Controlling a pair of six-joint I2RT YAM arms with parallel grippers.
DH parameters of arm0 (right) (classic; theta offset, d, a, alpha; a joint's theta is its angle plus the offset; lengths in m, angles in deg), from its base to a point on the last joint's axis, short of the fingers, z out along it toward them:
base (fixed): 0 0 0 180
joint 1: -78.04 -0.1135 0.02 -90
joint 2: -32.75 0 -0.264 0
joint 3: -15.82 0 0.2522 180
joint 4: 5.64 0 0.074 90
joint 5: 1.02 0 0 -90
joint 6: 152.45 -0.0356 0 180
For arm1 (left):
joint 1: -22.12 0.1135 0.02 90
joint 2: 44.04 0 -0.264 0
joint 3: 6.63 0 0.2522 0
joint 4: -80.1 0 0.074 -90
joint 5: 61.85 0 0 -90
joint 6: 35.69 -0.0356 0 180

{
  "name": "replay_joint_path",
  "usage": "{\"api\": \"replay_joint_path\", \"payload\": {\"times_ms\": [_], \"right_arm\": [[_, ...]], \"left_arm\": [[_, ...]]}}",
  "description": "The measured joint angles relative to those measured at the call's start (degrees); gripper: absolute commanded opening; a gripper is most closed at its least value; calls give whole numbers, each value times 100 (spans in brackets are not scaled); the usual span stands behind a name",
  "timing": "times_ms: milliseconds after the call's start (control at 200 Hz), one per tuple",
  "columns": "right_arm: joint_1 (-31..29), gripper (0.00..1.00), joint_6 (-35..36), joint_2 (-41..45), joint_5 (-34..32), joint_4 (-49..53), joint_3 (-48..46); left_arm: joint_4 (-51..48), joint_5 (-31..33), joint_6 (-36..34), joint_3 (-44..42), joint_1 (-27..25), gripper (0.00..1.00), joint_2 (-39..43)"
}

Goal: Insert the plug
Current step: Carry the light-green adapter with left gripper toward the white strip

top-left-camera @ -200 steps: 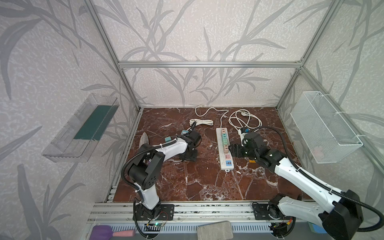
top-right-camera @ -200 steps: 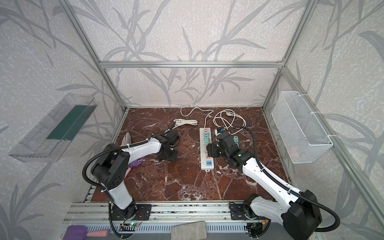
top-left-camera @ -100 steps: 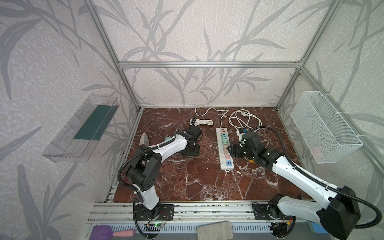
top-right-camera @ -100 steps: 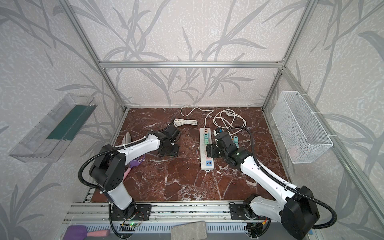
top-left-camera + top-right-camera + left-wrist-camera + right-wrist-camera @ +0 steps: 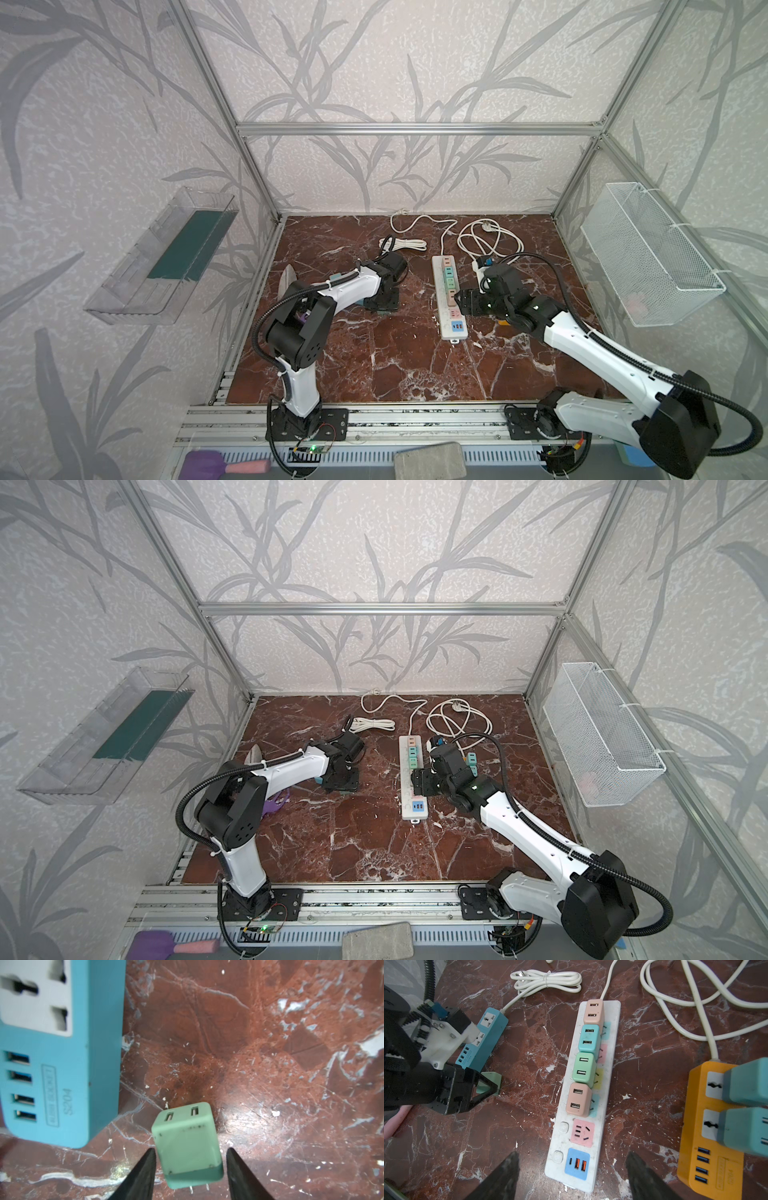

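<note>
Left claw [image 5: 190, 1149] straddles the green plug [image 5: 185, 1136], grip indeterminate; right claw [image 5: 572, 1154], at its 3 o'clock, hangs released over the white strip [image 5: 612, 1043]; insertion is not yet begun

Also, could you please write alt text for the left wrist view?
A mint-green USB charger sits between the black fingers of the left gripper, prongs toward the gripper, over a red marble tabletop; whether it is gripped is unclear. A blue power strip with four USB ports lies beside it.
</note>
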Motion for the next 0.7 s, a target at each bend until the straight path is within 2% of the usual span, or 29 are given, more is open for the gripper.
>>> {"api": "replay_joint_path", "payload": {"times_ms": [255, 570, 700], "right_arm": [[22, 80, 79, -17, 48, 0, 0], [55, 79, 85, -59, 107, -2, 0], [66, 79, 105, -24, 125, 13, 0]], "left_arm": [[24, 111, -7, -24, 35, 47, -203], [66, 284, -269, -33, 37, 25, -203], [105, 151, -483, -33, 35, 23, -179]]}}
